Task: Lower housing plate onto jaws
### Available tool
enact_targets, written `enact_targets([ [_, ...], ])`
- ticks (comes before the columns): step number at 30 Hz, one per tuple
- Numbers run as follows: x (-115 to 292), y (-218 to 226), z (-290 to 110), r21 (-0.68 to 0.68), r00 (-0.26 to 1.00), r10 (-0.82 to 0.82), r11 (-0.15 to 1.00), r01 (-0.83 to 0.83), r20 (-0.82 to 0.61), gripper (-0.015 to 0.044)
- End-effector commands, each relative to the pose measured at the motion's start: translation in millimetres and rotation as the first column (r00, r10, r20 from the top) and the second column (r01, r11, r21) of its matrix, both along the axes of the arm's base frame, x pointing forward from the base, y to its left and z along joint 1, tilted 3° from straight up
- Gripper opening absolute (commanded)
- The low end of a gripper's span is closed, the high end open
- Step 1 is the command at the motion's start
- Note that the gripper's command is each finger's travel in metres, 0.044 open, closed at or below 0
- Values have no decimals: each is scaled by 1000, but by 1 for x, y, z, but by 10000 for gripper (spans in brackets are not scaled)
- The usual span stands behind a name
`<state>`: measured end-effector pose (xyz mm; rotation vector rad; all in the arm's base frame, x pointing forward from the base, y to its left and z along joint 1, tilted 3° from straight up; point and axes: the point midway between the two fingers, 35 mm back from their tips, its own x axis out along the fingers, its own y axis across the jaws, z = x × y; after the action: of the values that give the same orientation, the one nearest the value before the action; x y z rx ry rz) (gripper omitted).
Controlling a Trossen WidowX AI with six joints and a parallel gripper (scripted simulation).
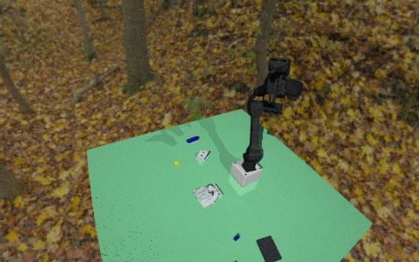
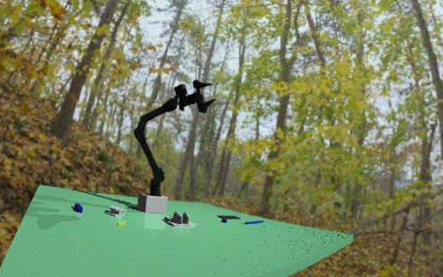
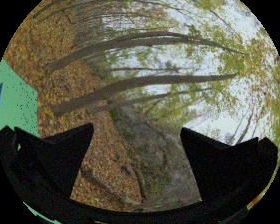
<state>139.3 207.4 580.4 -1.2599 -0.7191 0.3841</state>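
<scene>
At left on the green tabletop (image 1: 149, 181) (image 2: 112, 246), a small pale block-like part with two dark spots (image 1: 203, 155) (image 2: 116, 210), probably the housing plate, lies apart from everything. I judge it light, stiff and a little slick, best pinched gently by opposite side edges, keeping its underside free for the stubs. Right of it, a flat pale base (image 1: 199, 197) (image 2: 174, 223) bears the upright jaws. Farther right, high above, the black gripper (image 1: 276, 86) (image 2: 212, 92) (image 3: 138, 131) has its fingers spread wide, with nothing between them.
</scene>
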Motion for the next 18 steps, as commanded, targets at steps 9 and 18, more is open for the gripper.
enact_targets([
  [9, 40, 13, -35, -54, 991, -89, 995, 84, -102, 440],
  [18, 74, 13, -63, -87, 968, -169, 984, 155, -186, 440],
])
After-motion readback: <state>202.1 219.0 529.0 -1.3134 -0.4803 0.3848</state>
